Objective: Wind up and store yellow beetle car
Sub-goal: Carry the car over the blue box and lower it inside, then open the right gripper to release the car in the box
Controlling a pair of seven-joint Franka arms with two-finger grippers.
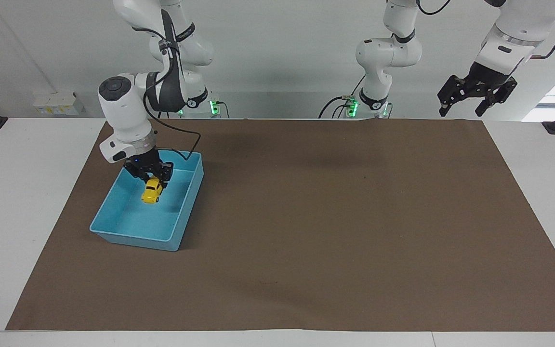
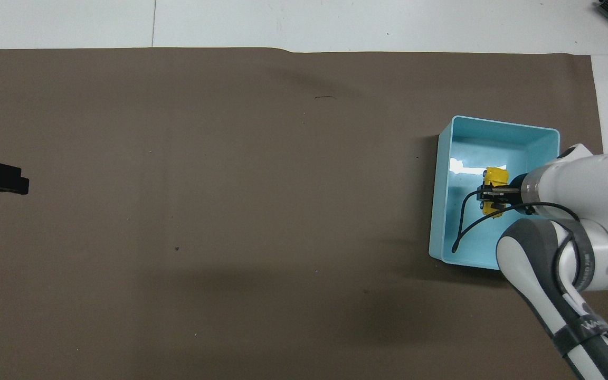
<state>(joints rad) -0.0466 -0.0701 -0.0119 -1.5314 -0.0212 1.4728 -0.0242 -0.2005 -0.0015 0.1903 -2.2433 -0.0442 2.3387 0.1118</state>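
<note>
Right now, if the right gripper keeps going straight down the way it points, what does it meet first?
The right gripper, shut on the yellow beetle car, points down into the blue tray. The car's nose would likely meet the tray floor first; the gap left is hard to judge.

Only partly legible white lettering on the dark band round the right arm (image 2: 581, 324), at 5 o'clock in the overhead view; nothing else readable.
</note>
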